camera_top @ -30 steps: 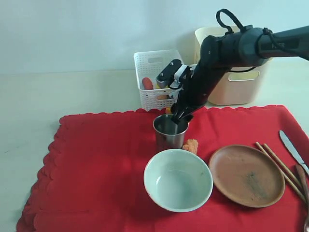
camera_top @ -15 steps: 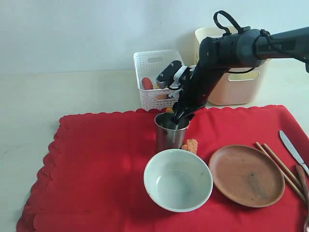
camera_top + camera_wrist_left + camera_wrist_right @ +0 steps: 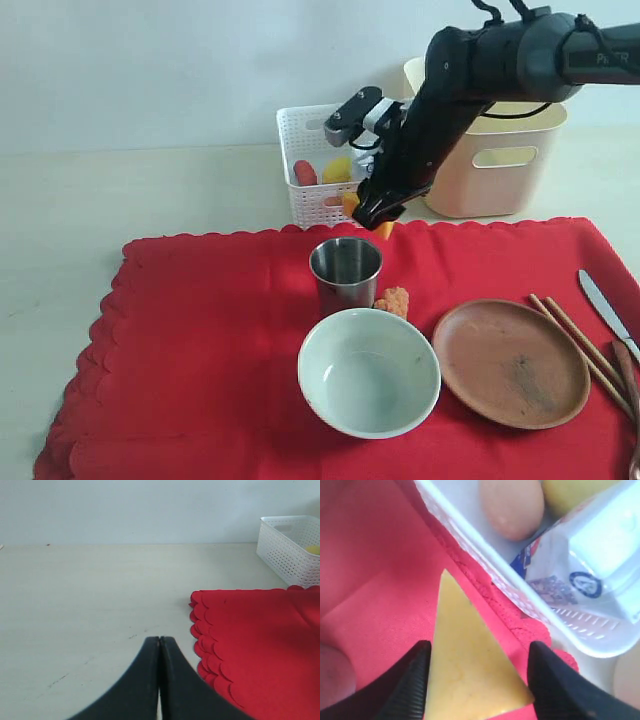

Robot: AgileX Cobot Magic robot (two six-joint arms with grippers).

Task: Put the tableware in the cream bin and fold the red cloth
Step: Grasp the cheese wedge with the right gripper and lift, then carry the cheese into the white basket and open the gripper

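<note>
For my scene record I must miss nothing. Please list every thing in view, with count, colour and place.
red cloth: one, red, spread on the table.
bowl: one, greenish-white, on the cloth, front.
steel cup: one, silver, behind the bowl.
plate: one, terracotta-brown, right of the bowl.
chopsticks: two, wooden, right of the plate.
knife: one, metal, cloth's right edge.
food piece: one, orange, beside the cup.
lattice basket: one, white, behind the cloth, food inside.
cream bin: one, cream, right of the basket.
yellow wedge: one, yellow, held above the cloth's far edge.
left gripper: one, black, shut, over bare table.
right gripper: one, black, closed on the wedge.
</note>
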